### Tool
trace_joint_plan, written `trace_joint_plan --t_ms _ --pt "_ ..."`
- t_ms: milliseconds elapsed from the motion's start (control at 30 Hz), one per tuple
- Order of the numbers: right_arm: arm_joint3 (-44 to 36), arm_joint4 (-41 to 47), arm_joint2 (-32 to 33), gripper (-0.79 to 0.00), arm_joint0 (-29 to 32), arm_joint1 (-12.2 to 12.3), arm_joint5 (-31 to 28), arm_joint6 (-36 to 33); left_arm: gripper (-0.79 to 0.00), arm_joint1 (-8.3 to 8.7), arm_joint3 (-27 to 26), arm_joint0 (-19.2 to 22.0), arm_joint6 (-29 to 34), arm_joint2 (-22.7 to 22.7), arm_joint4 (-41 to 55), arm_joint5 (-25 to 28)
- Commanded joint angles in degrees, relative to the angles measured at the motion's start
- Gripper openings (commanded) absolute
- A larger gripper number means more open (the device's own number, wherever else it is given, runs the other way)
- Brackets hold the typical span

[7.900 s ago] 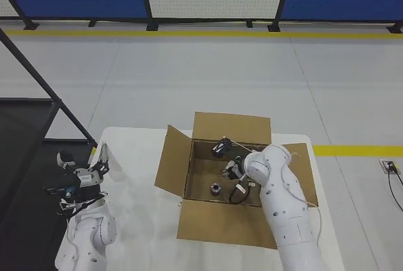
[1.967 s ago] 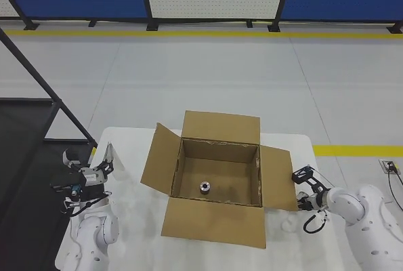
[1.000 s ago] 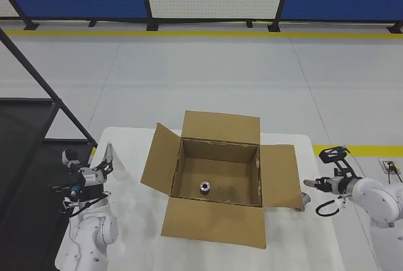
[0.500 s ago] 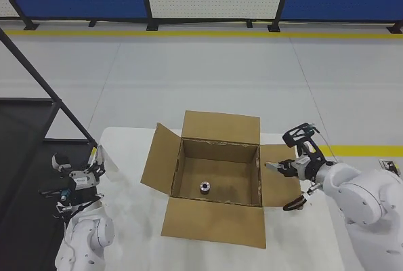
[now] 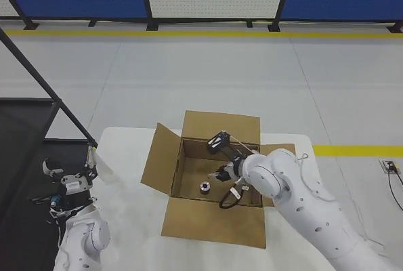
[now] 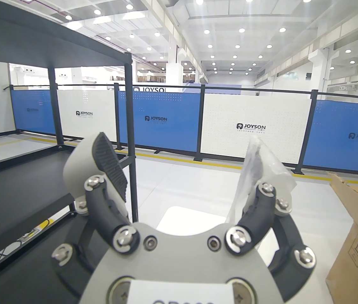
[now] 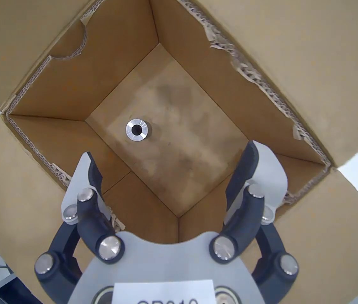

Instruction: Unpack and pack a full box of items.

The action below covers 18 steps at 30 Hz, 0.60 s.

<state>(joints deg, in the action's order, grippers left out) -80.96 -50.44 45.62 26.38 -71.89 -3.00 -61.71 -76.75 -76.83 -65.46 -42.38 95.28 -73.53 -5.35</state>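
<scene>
An open cardboard box (image 5: pixel 221 126) stands in the middle of the white table (image 5: pixel 126 203). One small metal ring (image 5: pixel 204 186) lies on the box floor. In the right wrist view the ring (image 7: pixel 136 130) sits ahead of my right gripper (image 7: pixel 171 159), which hangs open and empty just inside the box (image 7: pixel 71 64) mouth. From above, the right gripper (image 5: pixel 217 176) is over the box interior, close to the ring. My left gripper (image 5: pixel 70 164) is at the table's left edge, open; a scrap of clear plastic film (image 6: pixel 261 162) clings to one finger of the left gripper (image 6: pixel 179 147).
A black metal shelf rack (image 6: pixel 23 175) stands left of the table, close to the left arm. The box flaps (image 5: pixel 157 162) are folded outward on all sides. A box corner (image 6: pixel 356 216) appears in the left wrist view. Bare tabletop lies between the left arm and the box.
My right arm swung from the table's right side to above the box and now has its open gripper in the box mouth. The left gripper drifted slightly left, away from the table's left edge.
</scene>
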Motion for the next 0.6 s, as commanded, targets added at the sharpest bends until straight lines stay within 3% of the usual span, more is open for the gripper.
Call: trace_joint_plan --t_ms 0,367,433,567 --pt "-0.2 0.0 0.3 0.000 0.2 0.1 0.0 0.0 0.000 0.09 0.0 -0.2 0.0 0.6 0.2 0.1" --pt "0.5 0.7 -0.1 0.000 1.0 0.0 -1.4 0.5 0.000 0.33 0.3 -0.3 0.3 2.3 1.0 0.8" --pt "2.8 0.3 -1.1 0.000 0.1 -0.6 0.2 0.6 0.000 0.36 0.3 -0.1 0.5 1.9 0.4 1.0" --pt "8.8 3.6 -6.0 0.000 -3.9 -3.2 -2.2 -0.1 0.000 0.42 0.0 -0.1 0.6 1.7 -0.3 1.4"
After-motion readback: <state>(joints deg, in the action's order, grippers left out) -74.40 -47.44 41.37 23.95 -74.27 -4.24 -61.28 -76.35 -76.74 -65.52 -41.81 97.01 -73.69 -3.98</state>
